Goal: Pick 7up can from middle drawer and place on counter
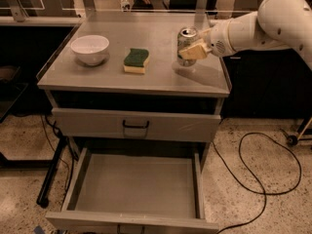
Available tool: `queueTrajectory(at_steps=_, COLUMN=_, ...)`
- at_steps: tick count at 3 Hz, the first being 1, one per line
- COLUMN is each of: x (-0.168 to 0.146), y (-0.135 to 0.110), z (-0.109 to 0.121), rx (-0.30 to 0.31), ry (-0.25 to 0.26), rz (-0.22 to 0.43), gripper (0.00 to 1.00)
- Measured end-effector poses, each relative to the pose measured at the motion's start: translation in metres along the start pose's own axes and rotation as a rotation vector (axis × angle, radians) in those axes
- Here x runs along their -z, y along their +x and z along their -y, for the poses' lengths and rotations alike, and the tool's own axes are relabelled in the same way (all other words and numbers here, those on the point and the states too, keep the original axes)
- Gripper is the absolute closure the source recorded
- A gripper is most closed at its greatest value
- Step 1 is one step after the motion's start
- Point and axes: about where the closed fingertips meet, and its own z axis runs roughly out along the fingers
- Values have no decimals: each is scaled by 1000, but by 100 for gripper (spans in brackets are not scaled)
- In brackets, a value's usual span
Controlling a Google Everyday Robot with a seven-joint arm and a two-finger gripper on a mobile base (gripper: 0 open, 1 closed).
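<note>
The 7up can (185, 39), silver top with pale sides, stands upright at the right part of the counter (146, 79), with its shadow just under it. I cannot tell if it touches the surface. My gripper (194, 49) comes in from the right on a white arm and is shut on the can, with a tan finger (197, 50) across its side. The middle drawer (136, 185) is pulled open below, its floor bare.
A white bowl (90, 48) sits at the counter's left and a green-and-yellow sponge (136, 61) in its middle. A shut drawer with a black handle (135, 125) is above the open one. A black cable (253, 174) lies on the floor at right.
</note>
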Motion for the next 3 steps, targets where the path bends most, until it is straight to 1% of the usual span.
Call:
queueTrajectory(at_steps=1, x=-17, y=9, z=10, rx=-8, ry=-55, rz=-52, gripper=100)
queueTrajectory(at_steps=2, x=-20, y=15, z=13, rx=-6, ry=-93, rz=-91, gripper=100)
queueTrajectory(at_steps=3, x=-24, y=20, z=14, rx=-4, ry=-118, rz=-115, gripper=100)
